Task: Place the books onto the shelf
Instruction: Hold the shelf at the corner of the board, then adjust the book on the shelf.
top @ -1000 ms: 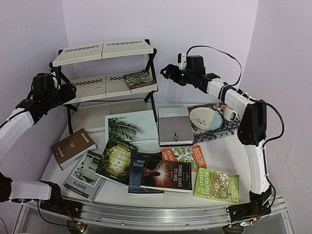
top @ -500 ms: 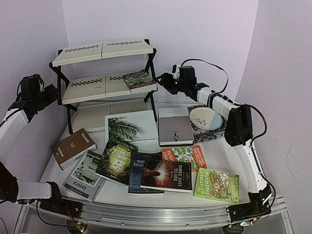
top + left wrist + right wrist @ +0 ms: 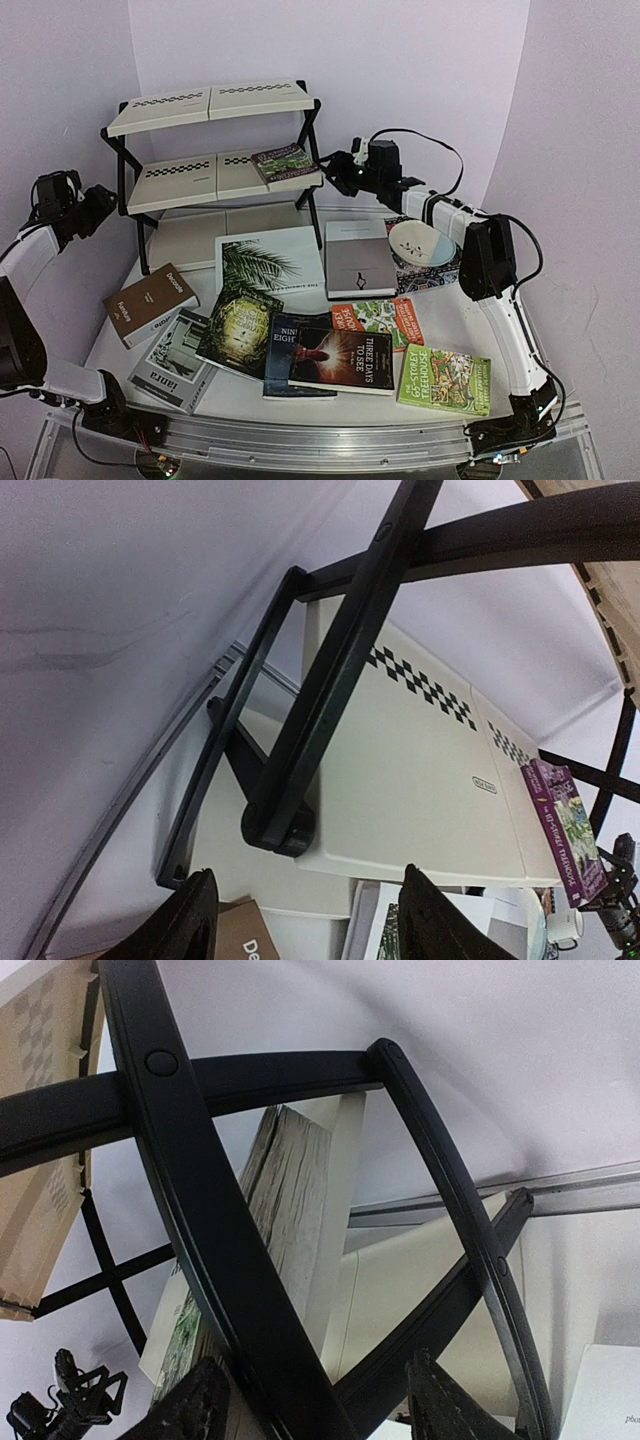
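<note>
- Nine books lie flat on the worktop (image 3: 452, 318): white palm-leaf book (image 3: 268, 262), grey book (image 3: 358, 258), brown book (image 3: 150, 303), "laura" book (image 3: 178, 362), dark green book (image 3: 238, 330), dark blue book (image 3: 283, 350), "Three Days to See" book (image 3: 345, 362), orange Treehouse book (image 3: 378, 317), green Treehouse book (image 3: 445, 380).
- We see one more, the purple book (image 3: 286, 162), on the middle tier of the shelf (image 3: 210, 101), at its right end.
- Right jaws: spread, nothing pinched. They sit just beside the shelf's right end frame, near the purple book. In the right wrist view a black frame bar (image 3: 215, 1250) lines up between the fingertips (image 3: 200, 1405); we cannot tell if it touches them.
- Left jaws: spread, empty, fingertips (image 3: 190, 925) apart. They hang off the shelf's left end by the wall, looking along the middle tier. The purple book is at the far end of that tier, well apart.
- All nine worktop books are well apart from both jaws.
- Bowl (image 3: 421, 243) and mug (image 3: 472, 236) sit on the placemat (image 3: 468, 266), just right of the grey book.
</note>
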You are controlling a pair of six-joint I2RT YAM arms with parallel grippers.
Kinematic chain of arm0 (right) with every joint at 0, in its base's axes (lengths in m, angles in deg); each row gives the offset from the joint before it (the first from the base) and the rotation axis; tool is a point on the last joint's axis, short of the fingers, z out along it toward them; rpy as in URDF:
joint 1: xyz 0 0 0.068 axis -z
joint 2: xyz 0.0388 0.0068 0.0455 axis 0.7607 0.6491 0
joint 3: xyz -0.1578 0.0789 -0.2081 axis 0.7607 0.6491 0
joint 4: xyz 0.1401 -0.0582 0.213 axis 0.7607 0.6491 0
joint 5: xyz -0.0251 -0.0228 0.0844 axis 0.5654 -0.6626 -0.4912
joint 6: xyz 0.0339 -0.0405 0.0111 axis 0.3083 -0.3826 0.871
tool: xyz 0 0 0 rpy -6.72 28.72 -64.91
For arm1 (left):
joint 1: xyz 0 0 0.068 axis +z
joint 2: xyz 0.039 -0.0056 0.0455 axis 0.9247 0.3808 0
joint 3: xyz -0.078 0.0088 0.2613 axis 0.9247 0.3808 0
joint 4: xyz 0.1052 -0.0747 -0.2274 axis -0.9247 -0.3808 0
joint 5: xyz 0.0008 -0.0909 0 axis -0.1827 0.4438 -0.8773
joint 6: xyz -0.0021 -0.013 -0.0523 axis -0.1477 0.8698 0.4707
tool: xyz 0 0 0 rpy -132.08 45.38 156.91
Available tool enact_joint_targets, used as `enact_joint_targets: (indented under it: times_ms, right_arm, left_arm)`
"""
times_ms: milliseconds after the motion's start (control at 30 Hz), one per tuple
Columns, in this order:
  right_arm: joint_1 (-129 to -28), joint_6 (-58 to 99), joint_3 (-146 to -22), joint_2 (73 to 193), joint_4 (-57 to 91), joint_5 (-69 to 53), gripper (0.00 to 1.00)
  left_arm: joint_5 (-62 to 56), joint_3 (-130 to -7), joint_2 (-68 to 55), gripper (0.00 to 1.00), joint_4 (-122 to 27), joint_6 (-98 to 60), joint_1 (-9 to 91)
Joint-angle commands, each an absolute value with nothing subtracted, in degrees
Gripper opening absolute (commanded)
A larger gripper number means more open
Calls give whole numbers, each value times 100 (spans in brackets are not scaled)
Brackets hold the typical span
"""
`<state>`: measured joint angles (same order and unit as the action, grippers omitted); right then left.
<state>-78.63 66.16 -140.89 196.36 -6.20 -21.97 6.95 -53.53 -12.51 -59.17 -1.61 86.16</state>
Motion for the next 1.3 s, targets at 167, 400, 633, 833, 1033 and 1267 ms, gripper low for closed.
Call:
enact_joint_targets:
  times_ms: [167, 400, 633, 833, 1033, 1267]
  right_arm:
    - [-8034, 6750, -13791, 19355, -1226, -2493, 39]
    - [-8121, 6599, -12863, 18645, -1417, -2450, 23]
    - [-8236, 6400, -12230, 18103, -1420, -2469, 9]
    - [-8287, 6323, -11835, 17826, -1441, -2489, 8]
    - [-8276, 6306, -11742, 17757, -1423, -2301, 19]
    - [-8121, 6105, -11816, 17679, -1100, -1803, 36]
  left_arm:
    - [1346, -5338, -1068, 61, -5392, 62, 8675]
    - [1426, -5332, -1046, 60, -5392, 45, 8673]
    - [1505, -5296, -1136, 60, -5392, 8, 8675]
    - [1577, -5272, -1149, 61, -5392, -32, 8678]
    - [1518, -5313, -1123, 61, -5411, -53, 8679]
    - [1293, -5454, -1142, 62, -5545, -164, 8672]
